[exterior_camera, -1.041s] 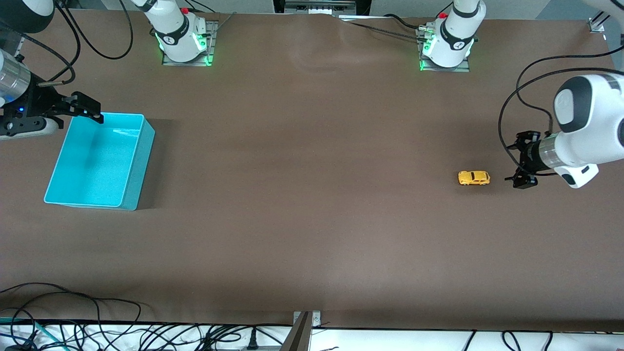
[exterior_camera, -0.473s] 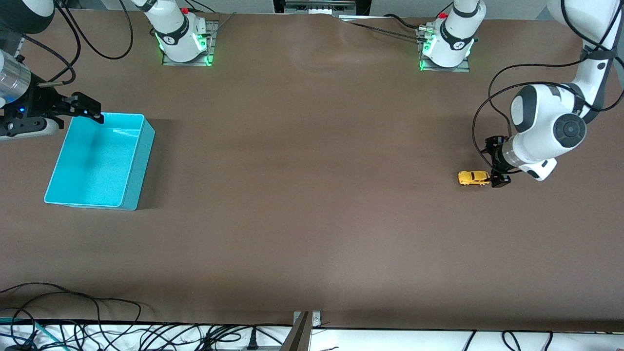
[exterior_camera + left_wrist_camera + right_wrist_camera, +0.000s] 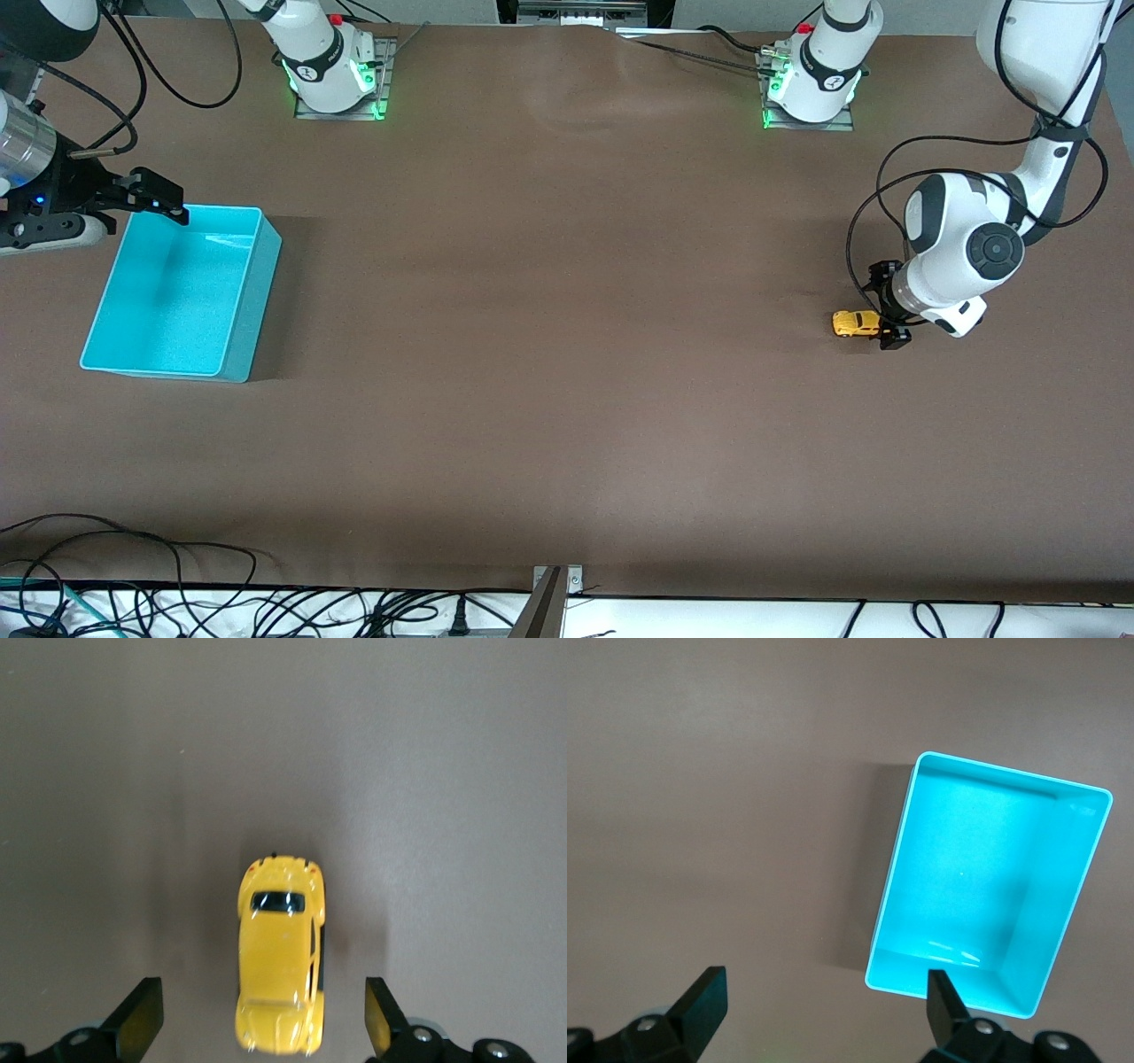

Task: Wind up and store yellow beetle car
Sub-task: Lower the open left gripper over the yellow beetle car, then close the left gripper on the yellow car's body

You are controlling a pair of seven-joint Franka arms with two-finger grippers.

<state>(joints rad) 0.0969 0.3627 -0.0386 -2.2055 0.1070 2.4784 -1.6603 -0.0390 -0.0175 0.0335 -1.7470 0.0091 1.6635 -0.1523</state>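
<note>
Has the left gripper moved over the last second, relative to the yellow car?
Yes. The left gripper has closed in on the yellow beetle car, which has stayed put; its open fingers now straddle the car's end.

**Where my three cameras look**

My front camera sits high across the table [image 3: 567,399], facing my bases and taking in the whole top. My left wrist camera looks straight down, close over the car [image 3: 281,967], which the front view shares as a speck [image 3: 857,323] at my left arm's end. My right wrist camera hangs higher, looking down on the bin [image 3: 990,890], also in the front view [image 3: 182,292].
</note>
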